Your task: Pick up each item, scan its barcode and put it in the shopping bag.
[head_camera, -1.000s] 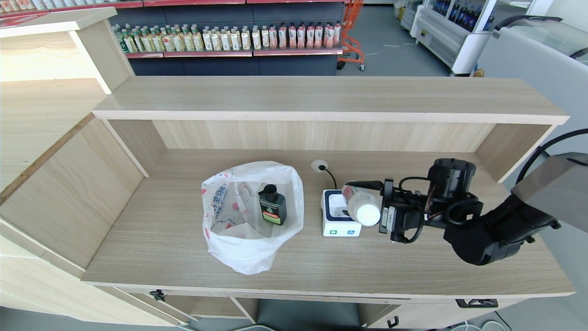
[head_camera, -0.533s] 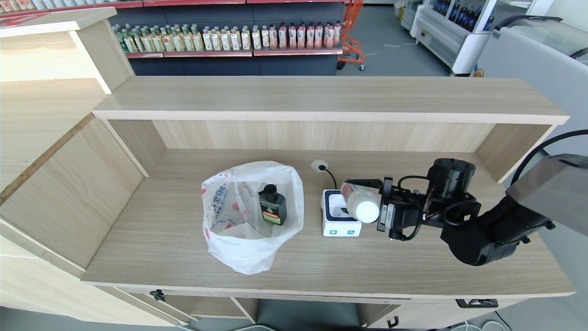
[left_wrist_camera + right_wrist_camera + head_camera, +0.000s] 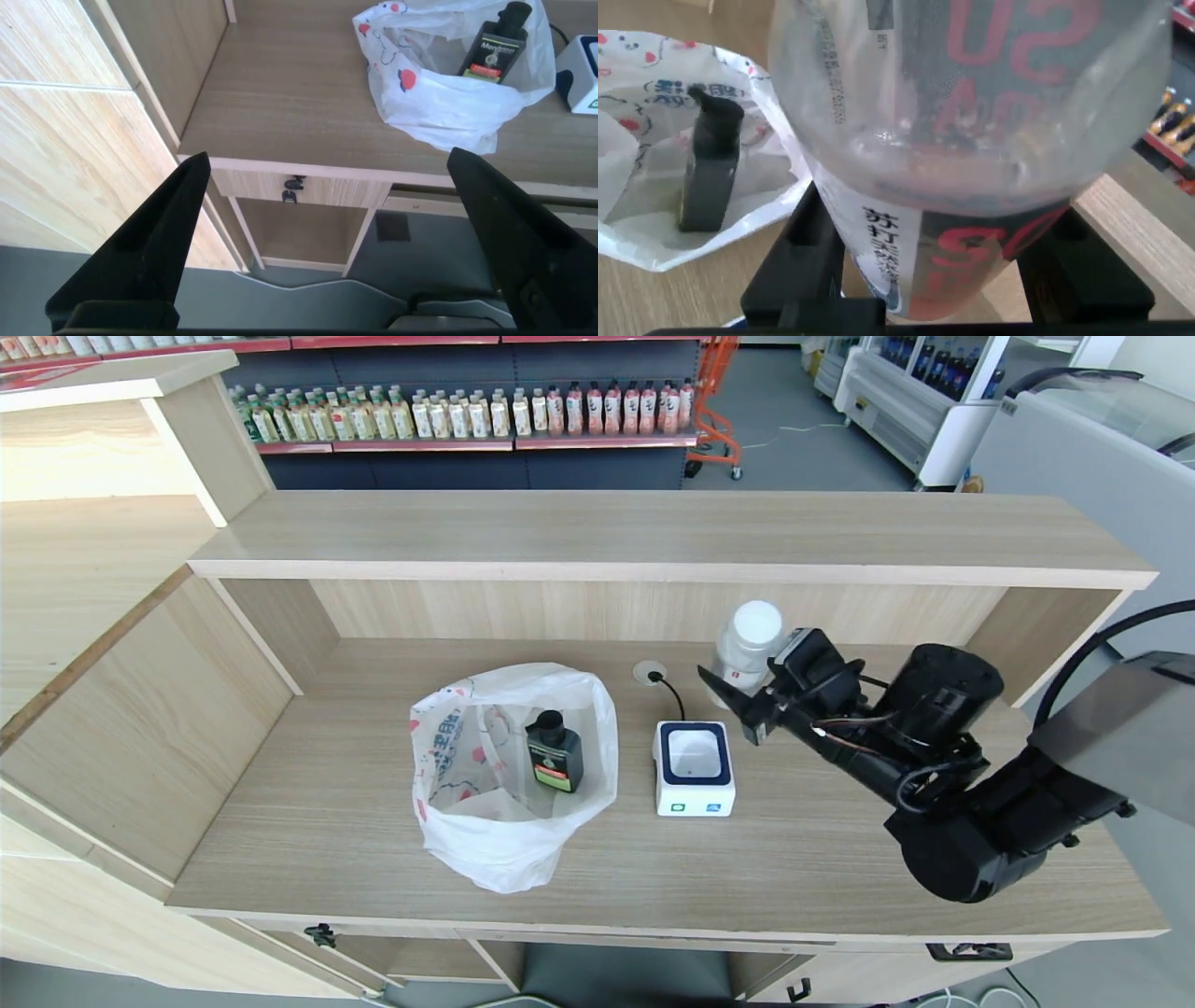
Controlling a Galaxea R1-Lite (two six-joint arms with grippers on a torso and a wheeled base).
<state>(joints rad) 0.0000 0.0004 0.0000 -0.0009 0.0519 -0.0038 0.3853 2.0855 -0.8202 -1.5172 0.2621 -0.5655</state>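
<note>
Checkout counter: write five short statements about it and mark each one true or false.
1. The right gripper holds a clear bottle with a white cap. True.
2. That bottle lies on the scanner. False: the gripper holds it away from the scanner.
3. A black bottle stands in the shopping bag. True.
4. The left gripper grips an item. False: it is open and empty.
5. The scanner stands left of the bag. False: it stands right of it.

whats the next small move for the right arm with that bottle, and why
Probably carry the bottle left toward the shopping bag. The right gripper holds it raised beside the scanner rather than over it, and the bag's mouth stands open with a dark bottle already inside.
</note>
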